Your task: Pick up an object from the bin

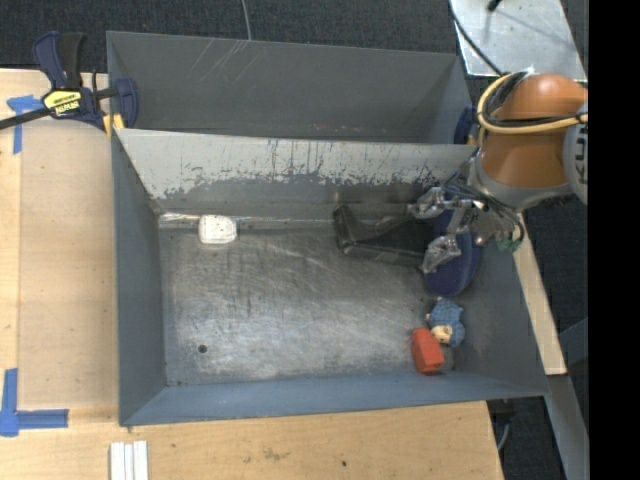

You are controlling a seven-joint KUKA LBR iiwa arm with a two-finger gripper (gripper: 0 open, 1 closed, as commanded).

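Low by the right wall of the bin (300, 298), with the gripper (436, 230) spread wide and nothing clearly caught between the fingers. Just under it, toward the front right corner, a dark blue rounded thing (452, 271), by nearness the likeliest pick, touching or almost touching the nearer finger. Along the foot of the back wall, reaching in from the middle, a black flat thing (368, 233). Nearer the front right corner, a small blue-and-yellow figure (445, 320) and a red block (428, 351), close together. Well apart, toward the back left corner, a small white thing (217, 230). Could close on the black thing's end along with the blue one, or scrape the sloping right wall and slip off the rounded shape. Might also nudge the figure into the red block. Below, bare grey metal, scuffed and streaked darkest along the back wall. Beyond the back rim, dark floor.
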